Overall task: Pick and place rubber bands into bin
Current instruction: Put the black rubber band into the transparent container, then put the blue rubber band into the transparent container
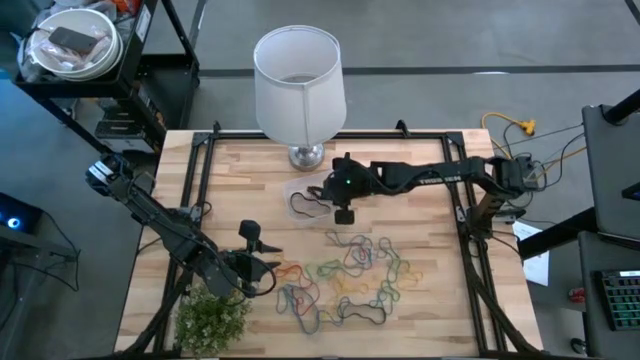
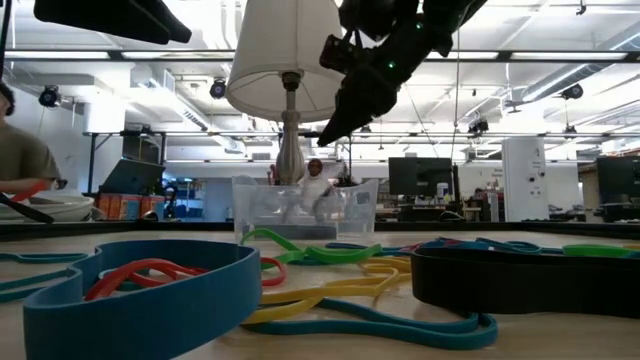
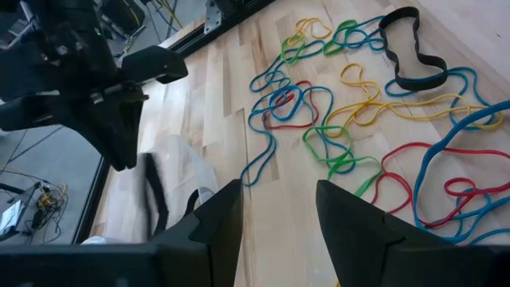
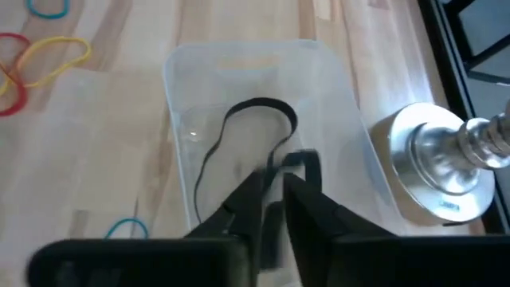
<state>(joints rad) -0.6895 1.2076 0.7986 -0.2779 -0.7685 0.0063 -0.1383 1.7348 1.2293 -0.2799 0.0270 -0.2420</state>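
The see-through bin (image 1: 308, 198) stands on the table's far middle, in front of the lamp. A black rubber band (image 4: 255, 108) lies inside it. My right gripper (image 4: 275, 190) hovers over the bin, pointing down at a slant, its fingers a narrow gap apart. A blurred part of that black band (image 4: 301, 159) shows just beyond the fingertips, and also under them (image 3: 151, 191). Many coloured rubber bands (image 1: 350, 275) lie loose on the table's near middle. My left gripper (image 1: 263, 256) waits open above the pile's left edge, holding nothing. My right gripper has the blurred black band (image 3: 151, 191) right at its fingertips, above the bin's floor. I cannot tell whether the fingers touch it. The band runs downward into the bin.
A white lamp (image 1: 298, 85) with a metal base (image 4: 434, 167) stands right behind the bin. A small green plant (image 1: 210, 320) sits at the near left corner. Black frame rails (image 1: 200, 180) border the table. A wide black band (image 3: 410, 48) lies at the pile's edge.
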